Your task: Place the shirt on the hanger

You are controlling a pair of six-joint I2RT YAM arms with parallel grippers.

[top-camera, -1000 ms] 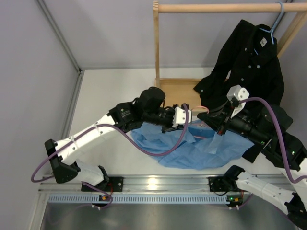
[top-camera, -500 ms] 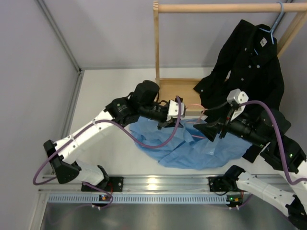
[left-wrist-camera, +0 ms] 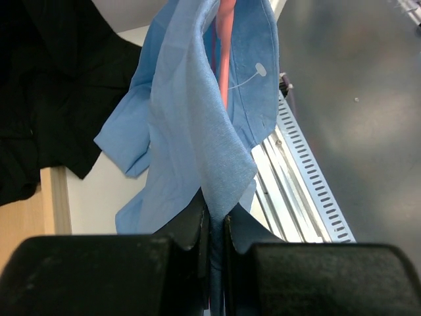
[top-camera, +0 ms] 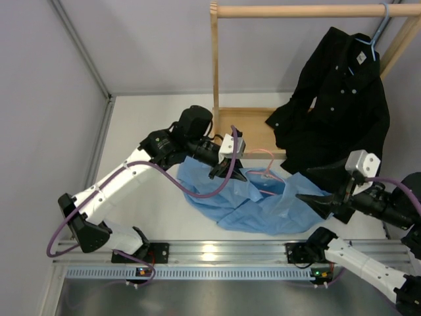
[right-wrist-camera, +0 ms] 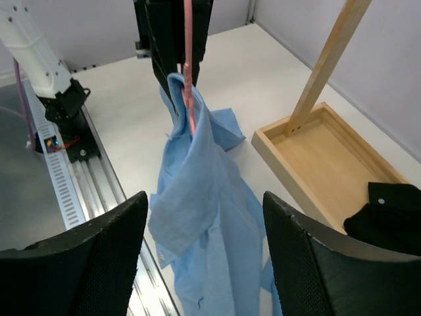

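Black shirt (top-camera: 342, 92) hangs on the rack (top-camera: 296, 11) behind. Blue shirt (top-camera: 263, 210) is crumpled, draped from the worktop (top-camera: 151, 125) up to the left jaws pinching it, pink hanger (right-wrist-camera: 188, 39) alongside; right jaws spread wide nearby.

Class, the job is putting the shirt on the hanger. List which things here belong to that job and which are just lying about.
In the job: blue shirt; pink hanger; left pincer, shut on that shirt; right pincer, open.

Lying about: black shirt; pale blue hanger; wooden rack.
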